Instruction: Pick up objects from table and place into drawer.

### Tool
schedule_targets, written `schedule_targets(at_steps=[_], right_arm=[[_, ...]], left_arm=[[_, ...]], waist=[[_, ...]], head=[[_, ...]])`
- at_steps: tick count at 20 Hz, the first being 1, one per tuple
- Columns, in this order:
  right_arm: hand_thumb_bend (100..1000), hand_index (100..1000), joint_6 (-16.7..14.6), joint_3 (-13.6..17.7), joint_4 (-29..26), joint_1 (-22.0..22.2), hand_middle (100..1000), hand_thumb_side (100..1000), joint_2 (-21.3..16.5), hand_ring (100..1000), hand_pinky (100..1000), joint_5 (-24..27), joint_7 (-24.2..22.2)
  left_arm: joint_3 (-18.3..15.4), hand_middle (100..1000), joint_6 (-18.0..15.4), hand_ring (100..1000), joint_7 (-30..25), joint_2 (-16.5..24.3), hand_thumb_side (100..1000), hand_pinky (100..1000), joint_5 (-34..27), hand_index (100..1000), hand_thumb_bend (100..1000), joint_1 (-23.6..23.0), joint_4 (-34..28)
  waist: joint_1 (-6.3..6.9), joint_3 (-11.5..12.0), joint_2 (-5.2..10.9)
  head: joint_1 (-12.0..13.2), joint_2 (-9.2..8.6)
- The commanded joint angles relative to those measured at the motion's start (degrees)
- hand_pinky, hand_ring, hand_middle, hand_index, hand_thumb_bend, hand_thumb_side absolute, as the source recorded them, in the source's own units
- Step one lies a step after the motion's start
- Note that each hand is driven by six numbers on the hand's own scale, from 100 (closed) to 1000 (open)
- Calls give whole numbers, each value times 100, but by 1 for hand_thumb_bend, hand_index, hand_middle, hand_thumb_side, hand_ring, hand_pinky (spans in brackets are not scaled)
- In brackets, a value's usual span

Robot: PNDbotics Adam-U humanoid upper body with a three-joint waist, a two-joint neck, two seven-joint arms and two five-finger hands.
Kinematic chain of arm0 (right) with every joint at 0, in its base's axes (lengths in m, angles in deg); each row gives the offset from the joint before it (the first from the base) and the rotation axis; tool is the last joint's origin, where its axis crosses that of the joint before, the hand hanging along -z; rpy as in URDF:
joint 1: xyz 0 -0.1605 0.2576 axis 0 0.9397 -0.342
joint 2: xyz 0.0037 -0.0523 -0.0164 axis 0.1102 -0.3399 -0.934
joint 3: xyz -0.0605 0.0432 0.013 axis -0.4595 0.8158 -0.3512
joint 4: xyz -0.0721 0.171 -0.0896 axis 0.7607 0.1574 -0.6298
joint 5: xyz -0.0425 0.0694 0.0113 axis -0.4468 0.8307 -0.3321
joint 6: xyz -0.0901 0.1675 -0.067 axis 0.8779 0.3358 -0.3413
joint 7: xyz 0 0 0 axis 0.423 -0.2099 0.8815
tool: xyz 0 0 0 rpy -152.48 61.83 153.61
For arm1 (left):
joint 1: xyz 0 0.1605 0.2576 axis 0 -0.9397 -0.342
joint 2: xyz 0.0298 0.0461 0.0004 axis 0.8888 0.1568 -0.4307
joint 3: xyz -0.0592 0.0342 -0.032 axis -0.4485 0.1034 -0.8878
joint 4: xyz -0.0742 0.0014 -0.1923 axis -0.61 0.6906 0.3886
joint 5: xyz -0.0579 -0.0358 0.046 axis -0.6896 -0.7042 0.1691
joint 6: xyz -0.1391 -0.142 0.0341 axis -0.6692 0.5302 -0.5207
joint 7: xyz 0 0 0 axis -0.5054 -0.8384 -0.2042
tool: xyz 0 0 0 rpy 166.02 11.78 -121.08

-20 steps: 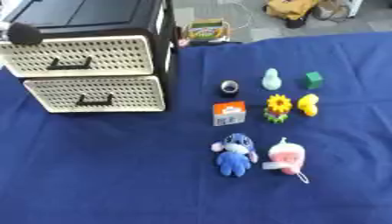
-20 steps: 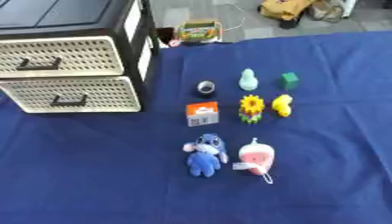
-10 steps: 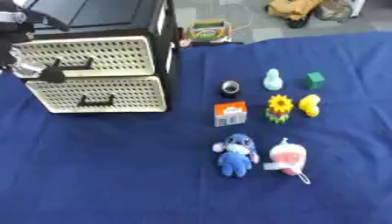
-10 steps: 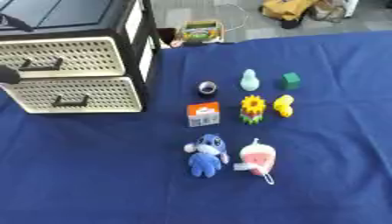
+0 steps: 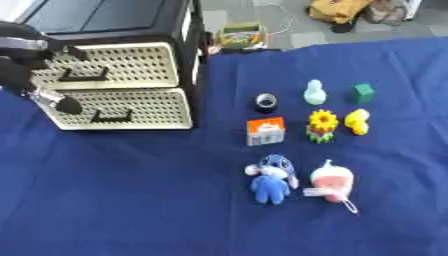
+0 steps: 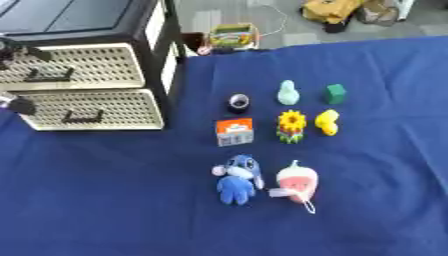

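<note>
The left hand (image 5: 35, 65) sits at the front of the drawer unit (image 5: 118, 85), on the left of the bench (image 5: 131, 200), its fingers (image 5: 61, 103) open and reaching towards the upper drawer's handle (image 5: 83, 76), likely to pull the drawer open first, since both drawers look closed. They do not grip the handle. The toys wait well to the right: blue plush (image 5: 271, 177), pink plush (image 5: 331, 181), orange box (image 5: 265, 131), sunflower (image 5: 323, 125).
</note>
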State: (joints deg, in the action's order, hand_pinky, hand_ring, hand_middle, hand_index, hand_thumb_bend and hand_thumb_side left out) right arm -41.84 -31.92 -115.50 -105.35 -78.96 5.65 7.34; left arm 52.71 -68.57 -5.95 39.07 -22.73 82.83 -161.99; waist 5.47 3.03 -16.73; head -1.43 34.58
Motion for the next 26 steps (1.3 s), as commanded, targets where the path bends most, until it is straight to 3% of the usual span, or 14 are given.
schedule_targets(at_steps=[1, 8, 15, 26], right_arm=[[100, 790, 10, 19, -66, -70, 615, 960, -143, 681, 680, -33, -7], [100, 788, 25, 26, -66, -59, 610, 957, -149, 680, 679, -53, -2], [100, 787, 39, 28, -66, -50, 607, 959, -140, 679, 678, -73, 1], [100, 786, 64, 39, -66, -50, 604, 960, -114, 678, 678, -79, 15]], left_arm=[[-83, 100, -18, 100, 10, 90, 772, 100, 98, 943, 802, 176, 147], [-226, 100, 3, 100, 10, -33, 772, 100, 402, 907, 798, 389, 628], [-359, 100, -107, 100, 10, -252, 777, 100, 615, 931, 772, 722, 1222], [-297, 100, -245, 100, 10, -337, 791, 100, 700, 923, 761, 717, 1390]], waist=[[-15, -8, 80], [-16, -21, 51], [-5, -65, 34], [7, -83, -15]], head=[[39, -87], [77, -139], [131, -180], [139, -163]])
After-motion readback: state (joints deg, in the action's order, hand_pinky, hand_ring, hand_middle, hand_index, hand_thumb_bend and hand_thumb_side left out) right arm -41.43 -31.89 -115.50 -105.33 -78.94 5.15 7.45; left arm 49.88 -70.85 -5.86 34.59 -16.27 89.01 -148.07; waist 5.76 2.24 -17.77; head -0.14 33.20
